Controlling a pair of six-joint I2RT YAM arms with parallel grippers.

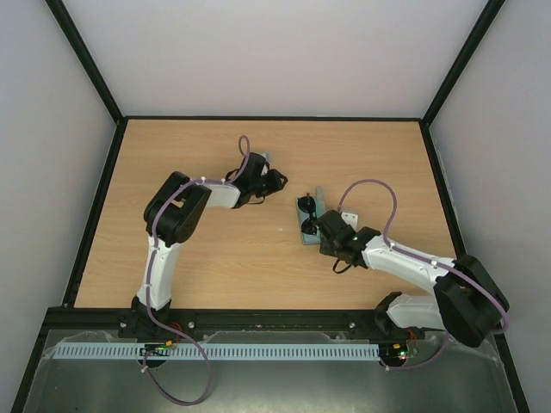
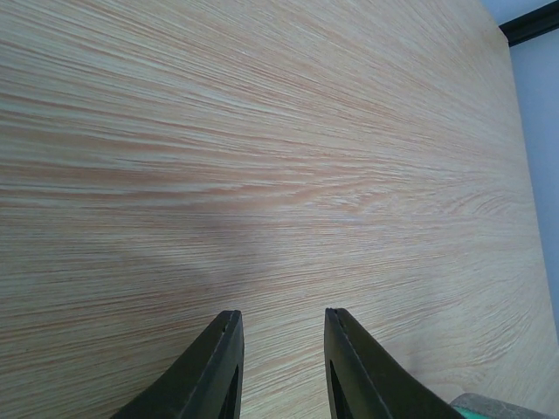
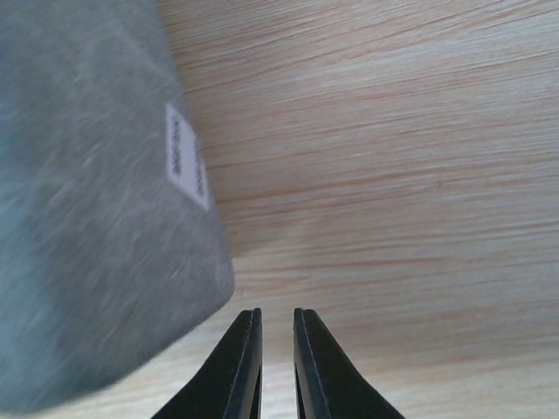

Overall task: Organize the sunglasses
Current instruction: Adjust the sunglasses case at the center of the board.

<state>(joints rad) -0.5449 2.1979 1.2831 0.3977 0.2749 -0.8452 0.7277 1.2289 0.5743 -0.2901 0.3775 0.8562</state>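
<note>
Wood-grain tabletop (image 1: 215,258) carries the sunglasses (image 1: 305,206), which lie on the grey case (image 3: 87,218) just off the left side of the right gripper (image 3: 277,312). Its fingers are almost together, a sliver of gap between them and nothing held. Well apart from the sunglasses, the left gripper (image 2: 281,312) hangs partly open and empty

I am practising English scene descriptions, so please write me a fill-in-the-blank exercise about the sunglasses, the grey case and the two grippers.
1. Of the left gripper and the right gripper, the ___ one is nearer the sunglasses.
2. The grey case bears a small ___ label.
3. The left jaws stand apart with ___ between them.
Missing words: right; white; nothing.
</note>
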